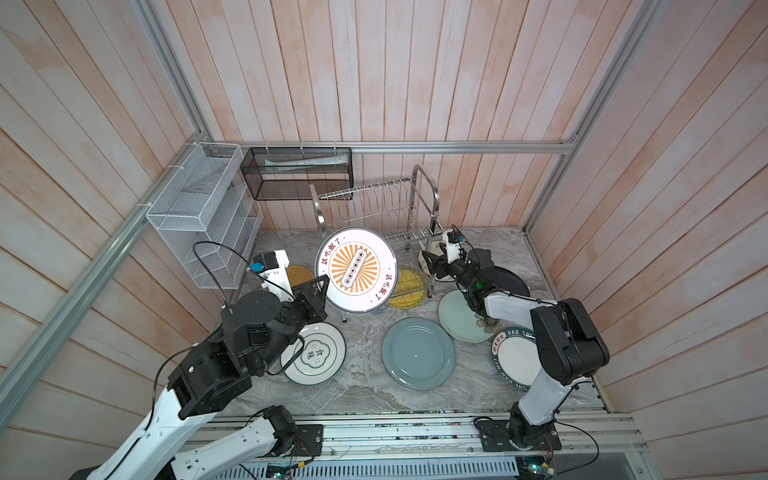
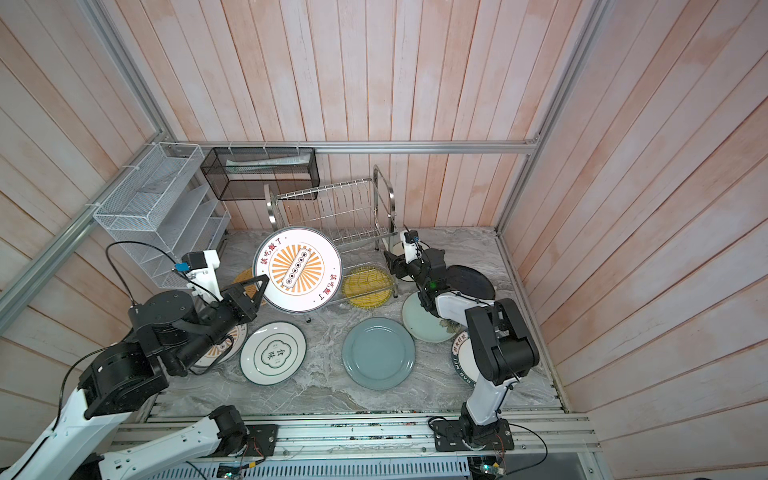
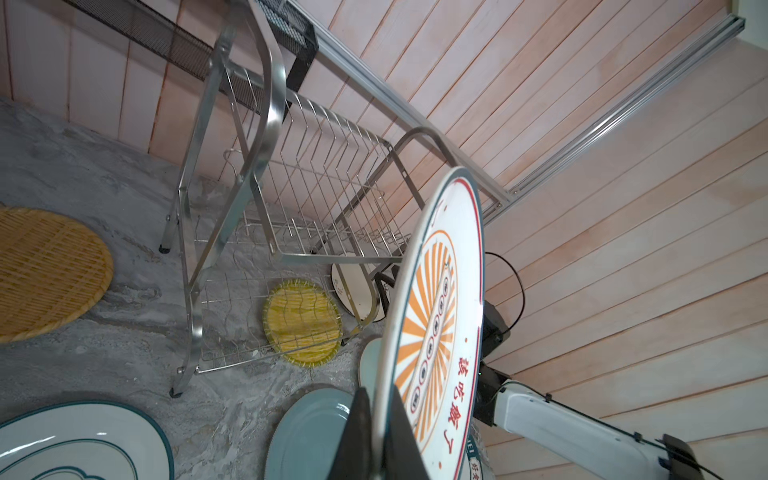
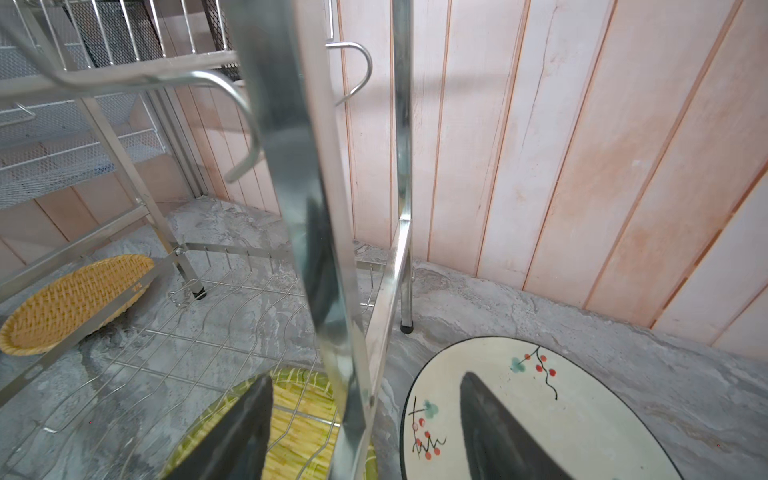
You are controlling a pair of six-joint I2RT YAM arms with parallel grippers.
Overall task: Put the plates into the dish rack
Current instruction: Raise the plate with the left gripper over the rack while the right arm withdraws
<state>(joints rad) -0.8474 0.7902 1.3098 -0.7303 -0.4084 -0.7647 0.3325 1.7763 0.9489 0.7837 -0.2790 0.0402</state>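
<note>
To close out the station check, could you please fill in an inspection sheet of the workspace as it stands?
Surface: grey marble-look tabletop, crowded with plates.
Job's things: dish rack holds no plates; sunburst plate raised and tilted; grey-blue plate, quatrefoil plate, celadon plate, black plate, lettered plate and berry plate lie flat; yellow woven plate lies under the rack's lower wires.
Clutter: white mesh organiser and black mesh basket hang on the frame.
Grippers: left gripper shut on the sunburst plate's rim; right gripper open, jaws astride a rack upright.
Cables: a black cable loops above the left wrist camera.
Surroundings: plank walls, aluminium frame.
</note>
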